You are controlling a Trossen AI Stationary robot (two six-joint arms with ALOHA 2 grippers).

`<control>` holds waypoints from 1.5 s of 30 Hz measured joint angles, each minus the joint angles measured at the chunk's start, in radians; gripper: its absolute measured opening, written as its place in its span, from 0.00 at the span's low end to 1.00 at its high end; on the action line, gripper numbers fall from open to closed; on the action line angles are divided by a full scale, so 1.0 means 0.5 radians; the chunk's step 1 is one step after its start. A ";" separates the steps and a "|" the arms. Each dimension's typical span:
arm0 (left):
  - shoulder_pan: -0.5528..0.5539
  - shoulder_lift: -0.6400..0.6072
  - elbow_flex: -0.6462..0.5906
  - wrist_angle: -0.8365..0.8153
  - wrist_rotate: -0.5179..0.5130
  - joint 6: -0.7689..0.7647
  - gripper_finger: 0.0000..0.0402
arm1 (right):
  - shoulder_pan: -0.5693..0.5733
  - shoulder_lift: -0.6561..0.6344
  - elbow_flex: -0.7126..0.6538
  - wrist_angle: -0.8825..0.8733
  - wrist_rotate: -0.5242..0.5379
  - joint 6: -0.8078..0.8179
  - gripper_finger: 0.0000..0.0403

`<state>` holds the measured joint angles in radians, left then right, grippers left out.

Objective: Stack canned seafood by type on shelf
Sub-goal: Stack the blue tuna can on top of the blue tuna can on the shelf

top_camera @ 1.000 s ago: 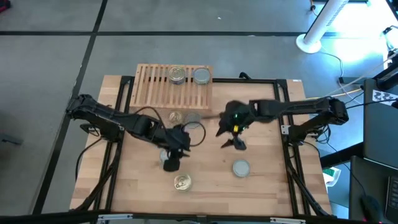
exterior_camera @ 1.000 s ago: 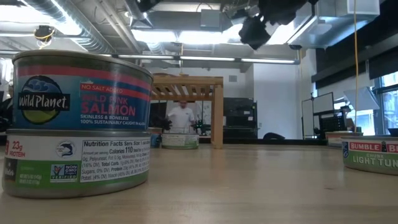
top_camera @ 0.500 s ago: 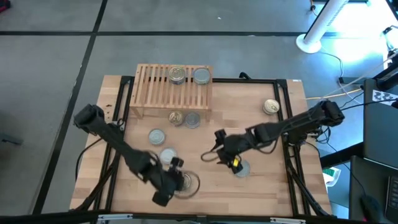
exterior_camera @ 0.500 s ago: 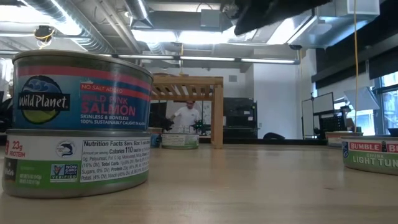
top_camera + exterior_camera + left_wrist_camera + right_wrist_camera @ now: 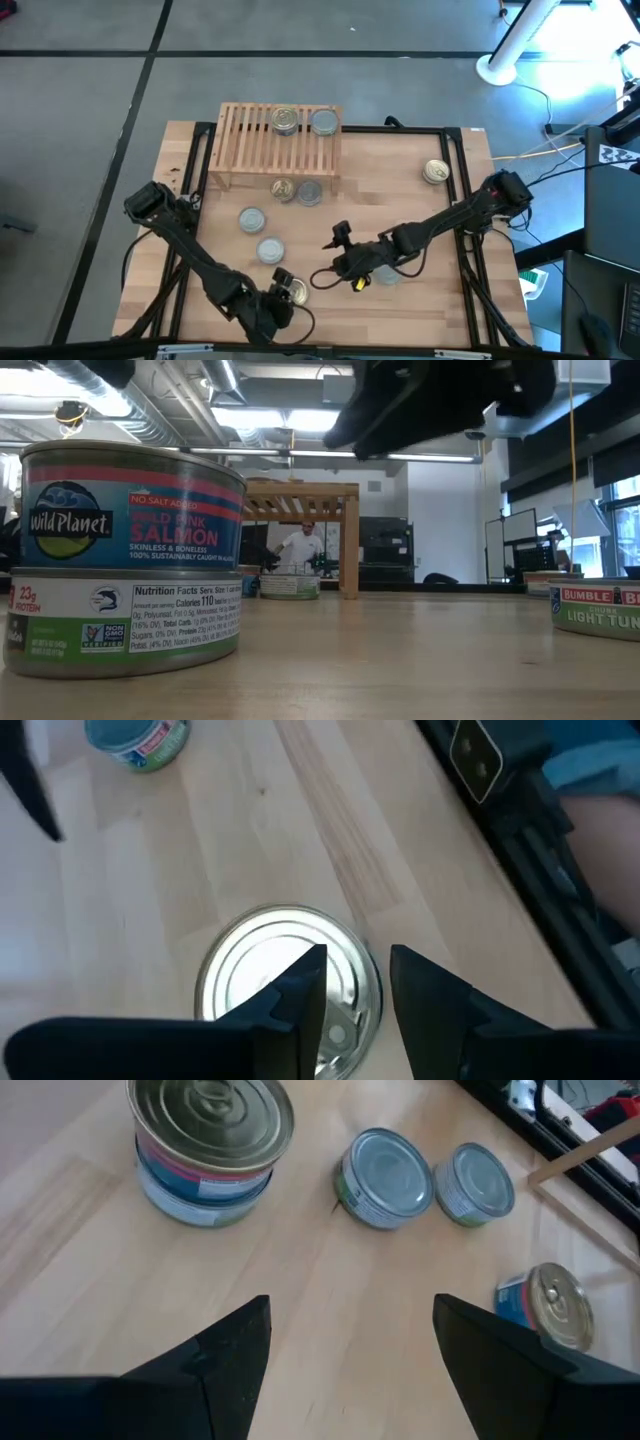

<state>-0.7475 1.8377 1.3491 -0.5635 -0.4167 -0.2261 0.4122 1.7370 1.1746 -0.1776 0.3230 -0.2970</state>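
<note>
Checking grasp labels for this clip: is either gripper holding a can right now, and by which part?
Nothing is held. The left gripper hovers over a gold-lidded can, fingers apart above its lid. The right gripper is open over bare table.

The low light-wood slatted shelf [image 5: 250,140] carries a gold-lidded tin [image 5: 285,120] beside a silver-lidded tin [image 5: 323,122], while more flat round tins lie upright across the worktop, including a gold-lidded salmon tin [image 5: 125,555] near its front edge.
</note>
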 joint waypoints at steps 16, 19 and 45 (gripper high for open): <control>-0.073 0.074 -0.001 -0.010 -0.108 -0.179 0.23 | 0.000 0.038 0.001 0.131 0.052 0.001 0.68; -0.071 0.078 -0.001 -0.015 -0.127 -0.179 0.23 | 0.000 0.038 0.001 0.154 0.051 0.001 0.68; 0.034 0.137 -0.002 -0.113 -0.136 -0.128 0.22 | 0.001 0.038 0.001 0.256 0.033 0.001 0.68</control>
<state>-0.7306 1.9064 1.3483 -0.6201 -0.4847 -0.2903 0.4125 1.7561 1.1751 -0.0494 0.3397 -0.2966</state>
